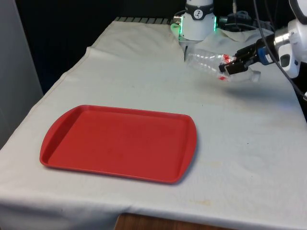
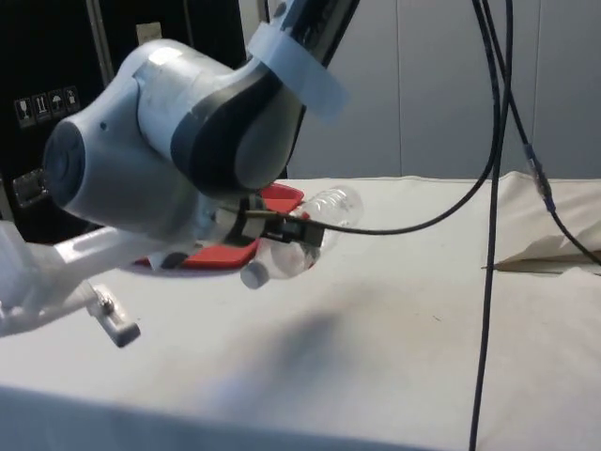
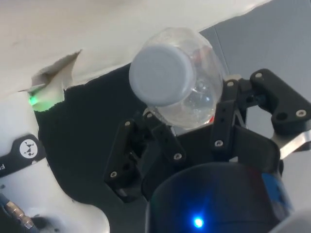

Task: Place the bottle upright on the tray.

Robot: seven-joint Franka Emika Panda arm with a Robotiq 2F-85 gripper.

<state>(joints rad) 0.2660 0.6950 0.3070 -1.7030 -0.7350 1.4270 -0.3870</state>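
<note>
I note the white cloth [image 1: 144, 72] over the table, and on it the red tray [image 1: 120, 143], flat in the lower left of the front view. Upper right of that view, my gripper [image 1: 233, 63] is clamped on the clear bottle [image 1: 208, 61], which lies roughly level above the cloth, well apart from the tray. Its grey cap [image 3: 162, 75] faces the wrist camera.

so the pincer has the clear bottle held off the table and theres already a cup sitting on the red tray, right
Not quite: nothing sits on the red tray; the front view shows its surface bare. The rest holds: the pincer is shut on the clear bottle, which is tilted on its side above the white cloth, away from the tray.
</note>
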